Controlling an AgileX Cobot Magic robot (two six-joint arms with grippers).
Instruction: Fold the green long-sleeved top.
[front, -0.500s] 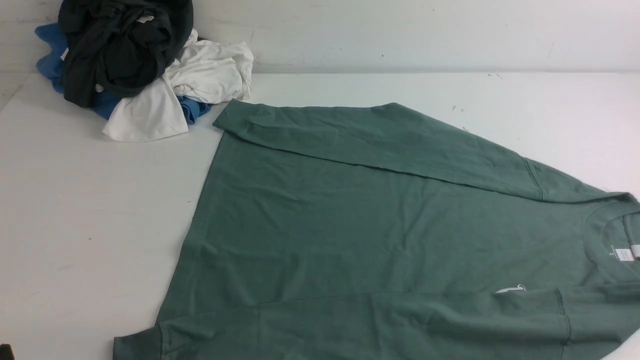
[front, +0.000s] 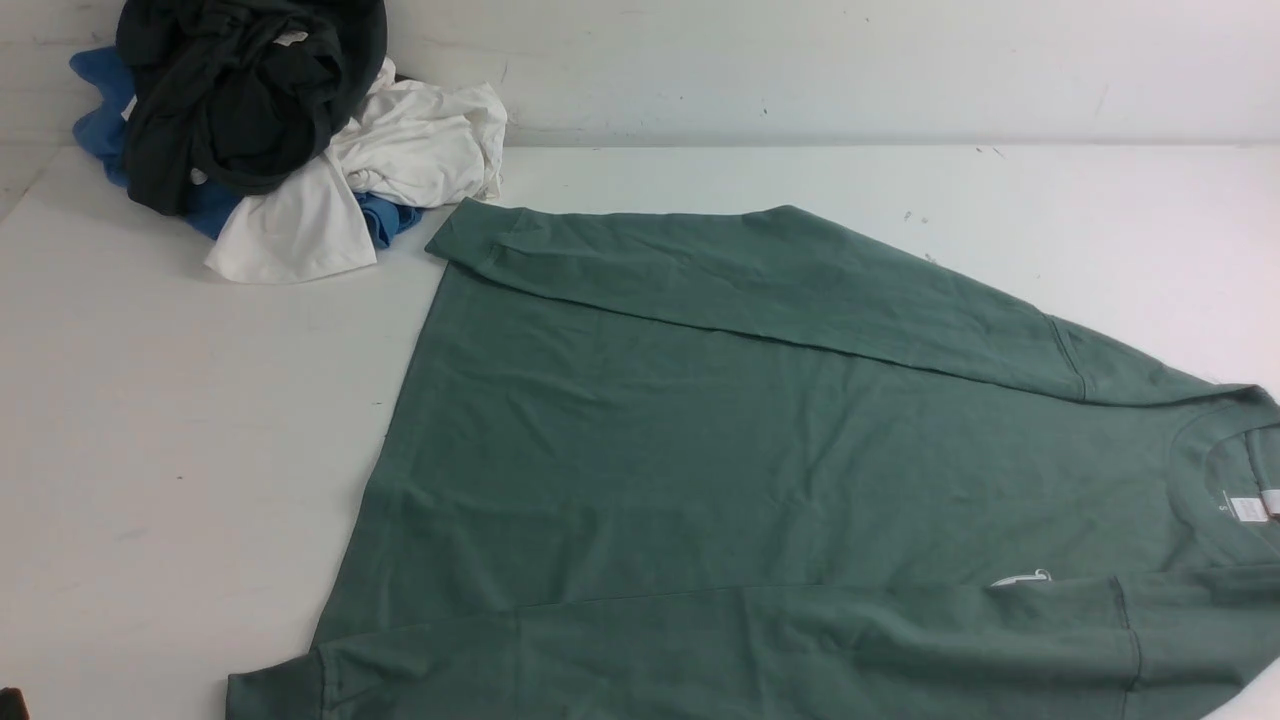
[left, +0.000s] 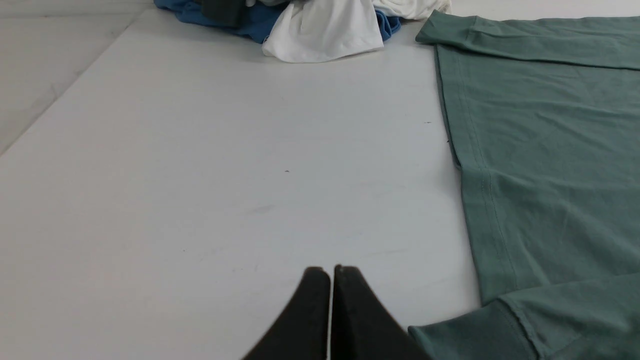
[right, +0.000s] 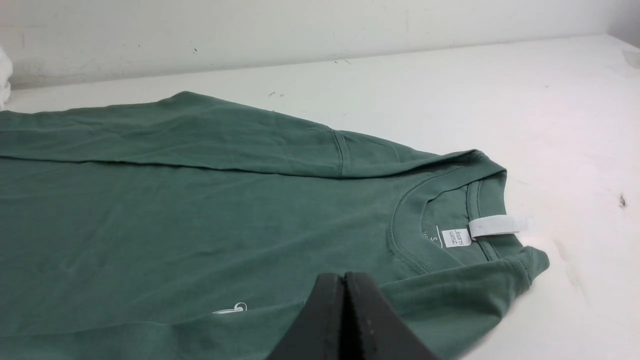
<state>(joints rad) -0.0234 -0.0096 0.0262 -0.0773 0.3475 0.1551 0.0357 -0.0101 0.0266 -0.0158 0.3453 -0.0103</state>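
Currently I'm watching both claws sitting pressed together, pinching nothing; the green long-sleeved top (front: 760, 450) is lying flat just beside the left gripper (left: 330, 272) and beneath the right gripper (right: 344, 277).
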